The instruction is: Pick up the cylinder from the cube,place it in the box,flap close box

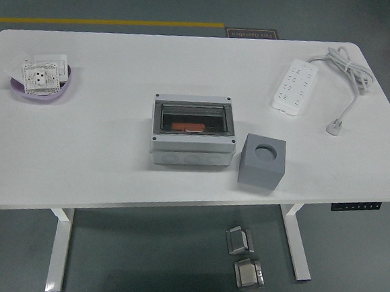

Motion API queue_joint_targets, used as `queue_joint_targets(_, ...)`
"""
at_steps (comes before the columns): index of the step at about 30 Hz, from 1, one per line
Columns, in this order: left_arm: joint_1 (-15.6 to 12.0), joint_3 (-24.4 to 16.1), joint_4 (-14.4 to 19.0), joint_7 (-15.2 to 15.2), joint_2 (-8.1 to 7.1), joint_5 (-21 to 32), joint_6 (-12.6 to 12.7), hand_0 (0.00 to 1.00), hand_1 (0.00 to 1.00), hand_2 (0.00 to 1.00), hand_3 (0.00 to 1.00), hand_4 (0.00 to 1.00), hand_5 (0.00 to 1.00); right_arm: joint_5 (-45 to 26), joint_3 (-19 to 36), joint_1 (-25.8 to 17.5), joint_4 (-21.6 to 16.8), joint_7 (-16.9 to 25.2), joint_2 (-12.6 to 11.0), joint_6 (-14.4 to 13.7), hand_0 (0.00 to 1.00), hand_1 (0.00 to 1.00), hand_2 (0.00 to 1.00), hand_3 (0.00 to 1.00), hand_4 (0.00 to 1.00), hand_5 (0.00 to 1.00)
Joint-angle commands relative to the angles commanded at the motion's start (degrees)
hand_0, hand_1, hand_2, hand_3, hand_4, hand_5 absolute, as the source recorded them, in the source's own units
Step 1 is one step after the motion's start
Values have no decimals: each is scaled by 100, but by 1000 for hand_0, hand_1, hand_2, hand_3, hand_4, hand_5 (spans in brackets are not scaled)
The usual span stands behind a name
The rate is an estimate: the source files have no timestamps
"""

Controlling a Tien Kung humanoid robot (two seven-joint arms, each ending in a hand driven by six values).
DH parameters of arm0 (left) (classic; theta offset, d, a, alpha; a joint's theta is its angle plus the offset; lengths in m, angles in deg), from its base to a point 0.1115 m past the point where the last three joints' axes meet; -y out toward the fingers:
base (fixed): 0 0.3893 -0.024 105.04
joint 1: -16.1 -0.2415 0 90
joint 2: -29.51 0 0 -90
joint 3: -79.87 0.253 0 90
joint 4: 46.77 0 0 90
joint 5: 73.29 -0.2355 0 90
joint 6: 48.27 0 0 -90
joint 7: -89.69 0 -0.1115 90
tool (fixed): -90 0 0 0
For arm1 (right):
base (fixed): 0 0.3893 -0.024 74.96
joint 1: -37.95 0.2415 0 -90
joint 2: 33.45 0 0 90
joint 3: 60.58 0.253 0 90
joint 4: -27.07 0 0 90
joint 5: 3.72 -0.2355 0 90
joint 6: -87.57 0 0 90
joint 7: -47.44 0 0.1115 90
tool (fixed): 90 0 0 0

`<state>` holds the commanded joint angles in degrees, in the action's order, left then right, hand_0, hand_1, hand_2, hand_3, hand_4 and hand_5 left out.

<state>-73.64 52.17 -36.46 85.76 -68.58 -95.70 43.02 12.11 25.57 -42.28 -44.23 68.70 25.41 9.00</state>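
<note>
Orange cylinder (187, 126) lies inside the grey junction box (193, 132), seen through its smoky flap lid (192, 119), which is down over the opening. That box sits mid-desk, nearer the front edge. Just beside it to the right stands the grey cube (262, 163), its round top hole bare. Toward the far right corner lies a white power strip (295, 85) with its coiled cord. Near the left edge, a purple bowl (43, 87) holds white socket plates. Neither hand shows anywhere, so their state cannot be told.
</note>
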Motion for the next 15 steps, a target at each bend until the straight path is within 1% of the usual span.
queue_joint_targets(3, 17, -48, 0, -10, -16, -62, -2, 651, 658, 548, 580, 567, 225, 55, 9, 6, -29, -38, -40, -24, 998, 998, 998, 942, 956, 998)
queue_joint_targets(15, 50, 6, 0, 2, -78, -49, -6, 651, 656, 550, 582, 571, 229, 271, 89, -78, -120, -146, -125, -105, 998, 998, 998, 941, 947, 974)
